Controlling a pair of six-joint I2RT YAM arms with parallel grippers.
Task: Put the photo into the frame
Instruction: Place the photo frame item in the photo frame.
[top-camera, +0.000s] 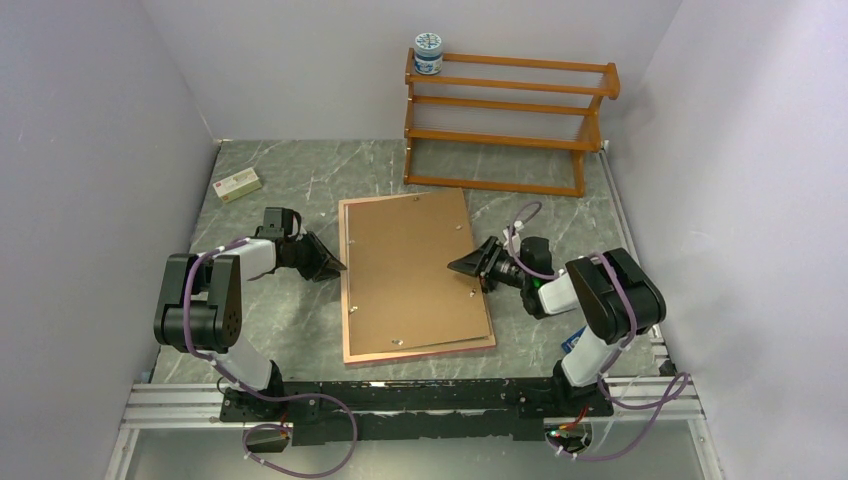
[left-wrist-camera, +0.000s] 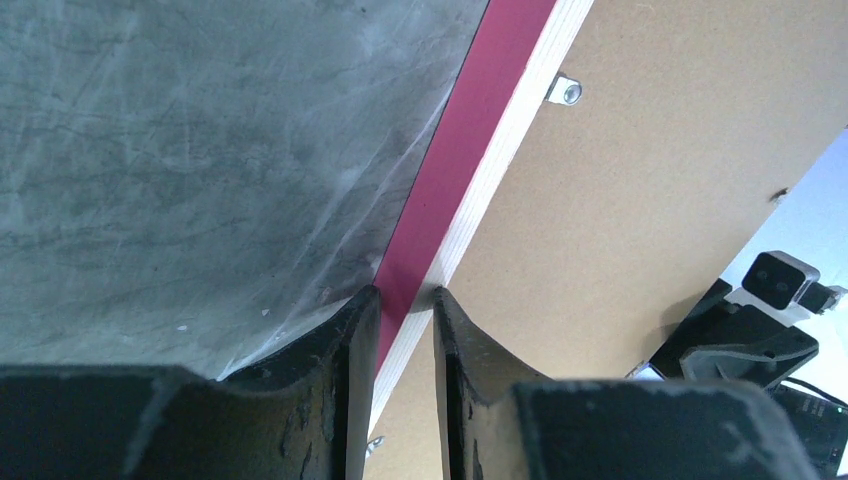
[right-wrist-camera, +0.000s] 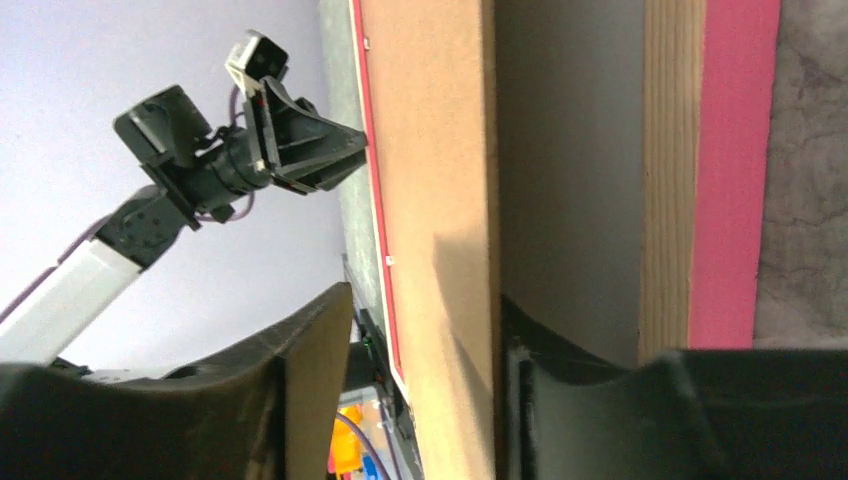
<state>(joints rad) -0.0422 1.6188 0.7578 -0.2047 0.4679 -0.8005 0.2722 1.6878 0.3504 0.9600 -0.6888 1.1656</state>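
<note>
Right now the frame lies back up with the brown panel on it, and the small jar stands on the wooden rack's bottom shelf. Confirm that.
Wrong shelf: the small jar stands on the wooden rack's top shelf, at its left end; the top external view shows it. The frame does lie back up with the brown panel on it.

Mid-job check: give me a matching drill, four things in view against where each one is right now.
Things:
1. small round white jar with a blue lid
2. left hand
3. plain brown fibreboard panel
4. small flat cream box

Places:
A. covering the back of the pink rectangular picture frame
B. top shelf of the orange-brown wooden rack
C. far left of the grey marbled tabletop
D. pinching that frame's left edge

Pairs: 1-B, 2-D, 3-A, 4-C
</note>
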